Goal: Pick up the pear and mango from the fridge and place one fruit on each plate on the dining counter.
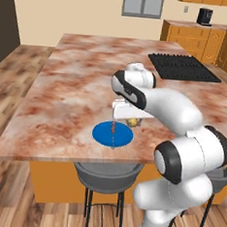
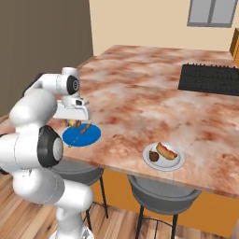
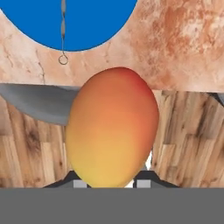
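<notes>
The gripper (image 3: 109,186) is clamping the mango (image 3: 112,127), holding it over the counter (image 1: 78,88) edge beside the blue plate (image 1: 112,134). Farther right, the pear (image 2: 154,156) is lying on the white plate (image 2: 163,157).

Around me the rendered light was even and bright with no clear source, no glare on the marbled dining counter (image 1: 79,78), barely any shadow under the blue plate (image 1: 112,134), and my base views looked slightly soft and pixelated.
</notes>
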Controlling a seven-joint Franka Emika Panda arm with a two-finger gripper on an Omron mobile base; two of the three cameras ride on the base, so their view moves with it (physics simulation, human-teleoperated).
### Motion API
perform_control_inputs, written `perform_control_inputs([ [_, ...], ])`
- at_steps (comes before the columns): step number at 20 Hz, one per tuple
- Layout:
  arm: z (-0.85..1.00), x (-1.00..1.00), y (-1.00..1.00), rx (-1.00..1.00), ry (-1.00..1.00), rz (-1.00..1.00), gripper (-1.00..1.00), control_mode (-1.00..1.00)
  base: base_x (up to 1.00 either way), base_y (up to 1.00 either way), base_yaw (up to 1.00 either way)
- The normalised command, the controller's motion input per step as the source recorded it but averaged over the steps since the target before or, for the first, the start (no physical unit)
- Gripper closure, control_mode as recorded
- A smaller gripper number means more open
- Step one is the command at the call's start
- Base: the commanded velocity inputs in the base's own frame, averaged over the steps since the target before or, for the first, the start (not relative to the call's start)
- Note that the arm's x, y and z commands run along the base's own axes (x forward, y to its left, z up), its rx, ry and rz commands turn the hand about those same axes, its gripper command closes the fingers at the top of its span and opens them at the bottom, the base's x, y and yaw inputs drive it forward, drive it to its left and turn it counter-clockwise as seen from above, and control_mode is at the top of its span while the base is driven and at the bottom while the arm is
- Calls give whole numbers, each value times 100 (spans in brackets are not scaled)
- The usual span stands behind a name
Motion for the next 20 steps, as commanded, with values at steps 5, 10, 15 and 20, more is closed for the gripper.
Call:
perform_control_inputs([
  [5, -64, 52, 2, 0, 5, 2, 100, -100, 0, 0, 0],
  [10, -65, 63, 2, 1, 0, 6, 100, -100, 0, 0, 0],
  [15, -65, 86, 0, 0, -3, 8, 100, -100, 0, 0, 0],
  [20, -43, 63, 2, 0, -3, 6, 100, -100, 0, 0, 0],
])
